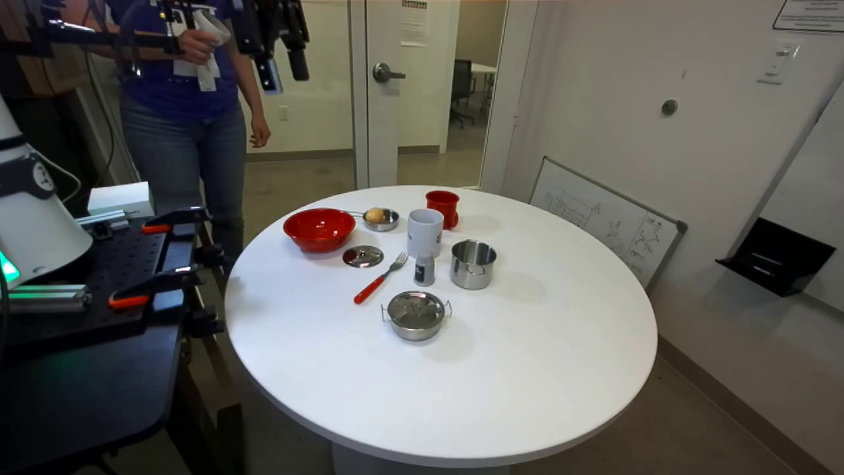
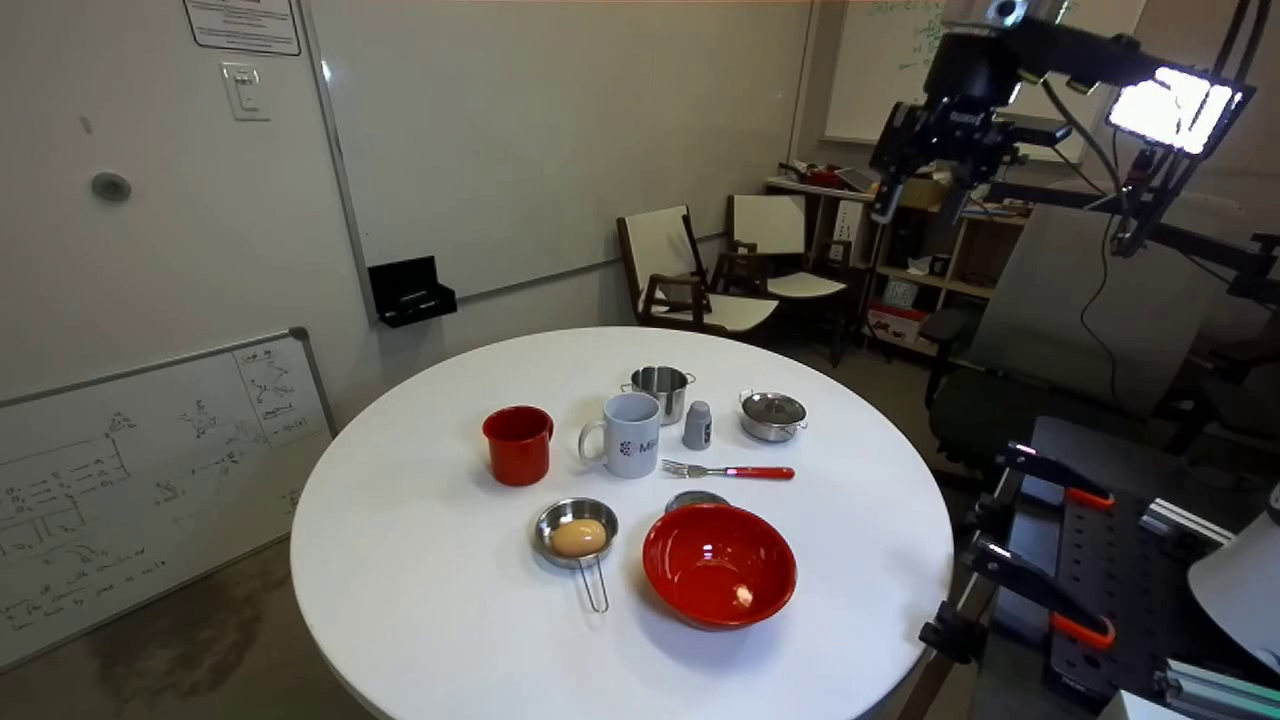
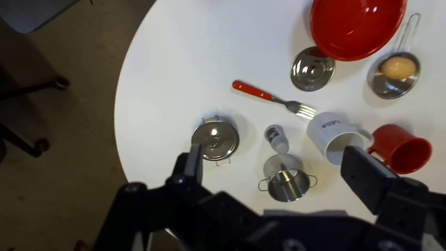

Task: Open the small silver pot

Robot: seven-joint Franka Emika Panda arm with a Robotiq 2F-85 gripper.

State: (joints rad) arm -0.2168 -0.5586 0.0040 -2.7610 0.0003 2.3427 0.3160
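The small silver pot (image 1: 415,323) is low, wide and shiny, with a wire handle on each side. It stands on the white round table, and a flat metal lid (image 1: 415,309) covers its top. It also shows in an exterior view (image 2: 772,418) and in the wrist view (image 3: 217,141). My gripper (image 3: 273,153) is open and empty, with its fingers wide apart. It hangs high above the table, well apart from the pot, in both exterior views (image 1: 283,74) (image 2: 916,208). In the wrist view the left fingertip overlaps the lower left edge of the pot.
Near the pot are a fork (image 1: 382,277), a grey shaker (image 1: 424,270), a taller silver container (image 1: 473,265) and a white mug (image 1: 425,227). Farther off are a loose lid (image 3: 312,69), red bowl (image 1: 319,231), red mug (image 2: 518,448) and small pan (image 2: 550,525) with an egg (image 2: 579,538).
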